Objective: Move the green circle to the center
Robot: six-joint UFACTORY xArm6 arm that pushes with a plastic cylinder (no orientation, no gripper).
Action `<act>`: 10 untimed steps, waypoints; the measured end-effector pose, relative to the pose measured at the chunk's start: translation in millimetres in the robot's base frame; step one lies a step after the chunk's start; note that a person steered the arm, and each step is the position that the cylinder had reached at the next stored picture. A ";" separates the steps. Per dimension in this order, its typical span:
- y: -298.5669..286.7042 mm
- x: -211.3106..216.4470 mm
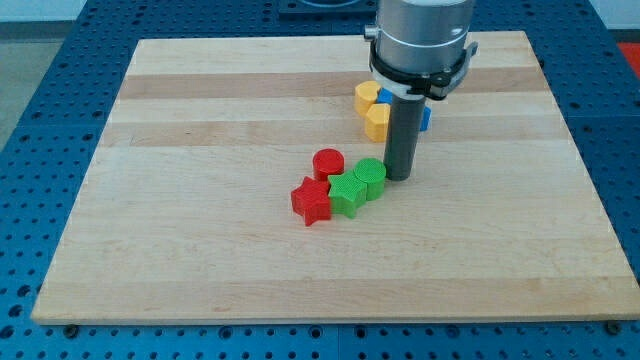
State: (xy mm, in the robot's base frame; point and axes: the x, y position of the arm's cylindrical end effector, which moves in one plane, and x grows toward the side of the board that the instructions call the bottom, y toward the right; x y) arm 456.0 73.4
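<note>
green circle [370, 176] touching my tip [398, 178] on its right, no pincer, no readable writing

My arm comes down from the view's top as a wide grey cylinder with a black collar ring [420, 72] around its lower edge. Below the collar hangs a straight dark rod [403, 135], upright and narrower than the housing above it. My tip [399, 178] sits at the rod's lower end, down at the level of the surface beneath it, directly under the collar and slightly toward the view's left of the cylinder's centre.
</note>
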 end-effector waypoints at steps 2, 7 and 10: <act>4.3 8.2; -27.2 -0.1; -61.7 -22.9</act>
State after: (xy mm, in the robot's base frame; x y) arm 433.1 11.7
